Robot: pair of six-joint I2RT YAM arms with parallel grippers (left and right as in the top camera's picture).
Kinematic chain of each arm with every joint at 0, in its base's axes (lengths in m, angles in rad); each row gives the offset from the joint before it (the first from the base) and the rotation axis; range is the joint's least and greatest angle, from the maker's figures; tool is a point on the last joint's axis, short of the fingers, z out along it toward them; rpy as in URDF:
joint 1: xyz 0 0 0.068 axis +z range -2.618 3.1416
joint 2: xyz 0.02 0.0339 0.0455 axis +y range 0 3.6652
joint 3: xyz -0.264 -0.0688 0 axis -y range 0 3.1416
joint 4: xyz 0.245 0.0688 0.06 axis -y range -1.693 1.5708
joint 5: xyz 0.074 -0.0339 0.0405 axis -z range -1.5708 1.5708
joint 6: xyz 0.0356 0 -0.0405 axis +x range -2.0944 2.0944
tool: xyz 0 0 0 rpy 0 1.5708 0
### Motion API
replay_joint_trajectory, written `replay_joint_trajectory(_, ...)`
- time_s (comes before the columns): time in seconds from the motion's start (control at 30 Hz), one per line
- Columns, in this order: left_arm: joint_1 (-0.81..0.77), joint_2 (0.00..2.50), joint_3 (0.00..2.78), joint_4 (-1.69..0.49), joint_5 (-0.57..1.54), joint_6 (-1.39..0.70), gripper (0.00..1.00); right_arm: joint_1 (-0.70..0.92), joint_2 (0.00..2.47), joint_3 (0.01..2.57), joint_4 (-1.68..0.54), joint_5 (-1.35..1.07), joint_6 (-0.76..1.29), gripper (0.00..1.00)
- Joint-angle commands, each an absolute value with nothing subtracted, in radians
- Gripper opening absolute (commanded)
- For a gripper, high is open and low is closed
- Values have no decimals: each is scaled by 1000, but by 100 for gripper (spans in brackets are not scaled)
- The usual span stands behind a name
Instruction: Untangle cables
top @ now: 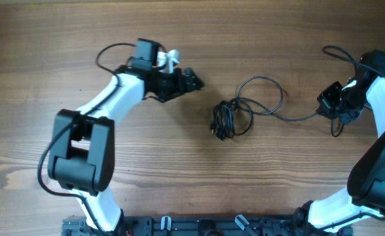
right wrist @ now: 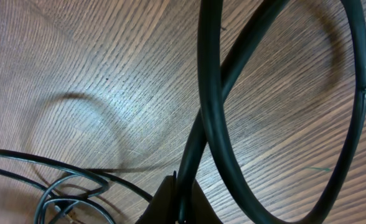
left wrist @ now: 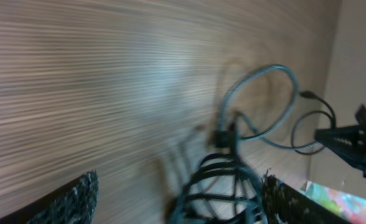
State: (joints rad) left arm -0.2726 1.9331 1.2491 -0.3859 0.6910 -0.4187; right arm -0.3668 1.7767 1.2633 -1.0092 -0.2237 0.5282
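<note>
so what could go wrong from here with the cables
1. The right gripper is shut on one cable; pulling may drag the whole bundle or tighten it, since nothing pins it.
2. The left gripper is open, apart from the bundle; closing on it could pinch several cables at once.

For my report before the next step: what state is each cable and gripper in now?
cables: tangled in a small bundle, one strand leading out to the right.
left gripper: open, empty, apart from the bundle.
right gripper: shut on a strand of the cables.
</note>
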Motion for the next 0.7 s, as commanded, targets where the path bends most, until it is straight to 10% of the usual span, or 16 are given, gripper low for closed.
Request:
replay_joint_trajectory(0.0, -359, 1943, 1243, -304, 710, -583, 86, -356, 1792, 1282, -1008, -202, 515, 4)
replay_joint_trajectory(0.47, -571, 1944, 1243, -346, 435, -794, 93, -356, 1792, 1281, -1002, -202, 514, 4)
replay_joint_trajectory(0.67, -567, 1944, 1243, -349, 403, -794, 45, -356, 1792, 1281, -997, -202, 515, 4)
